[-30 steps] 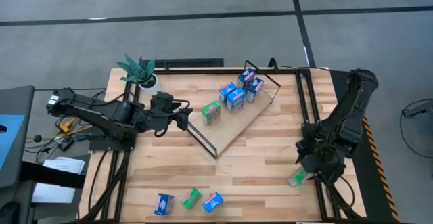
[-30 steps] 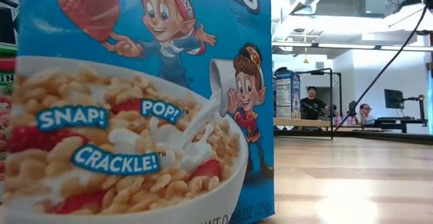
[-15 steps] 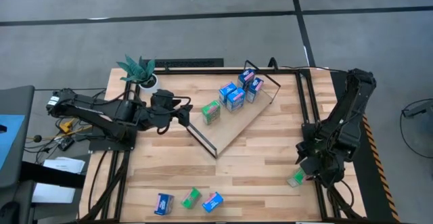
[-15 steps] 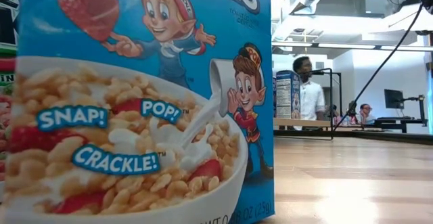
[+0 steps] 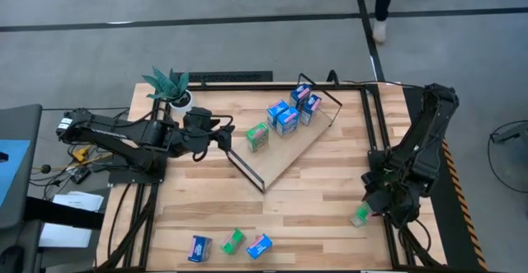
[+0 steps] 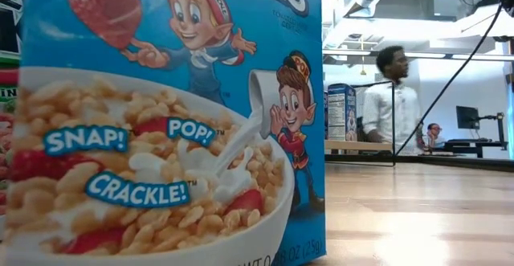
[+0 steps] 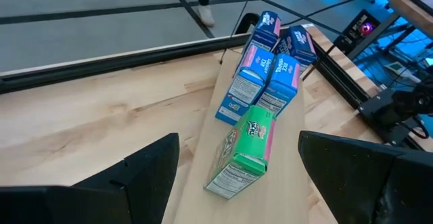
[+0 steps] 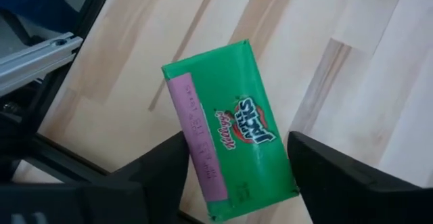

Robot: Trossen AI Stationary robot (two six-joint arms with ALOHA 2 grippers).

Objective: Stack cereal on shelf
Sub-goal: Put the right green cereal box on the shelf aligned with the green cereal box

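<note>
Honestly not much has moved in the last second: your right gripper is still hanging over the green box lying flat near the table's right edge, fingers spread either side and not yet clamped but closing, so that pick has started. Your left gripper waits released beside the shelf, where five boxes already stand, and three boxes sit along the near edge.
</note>
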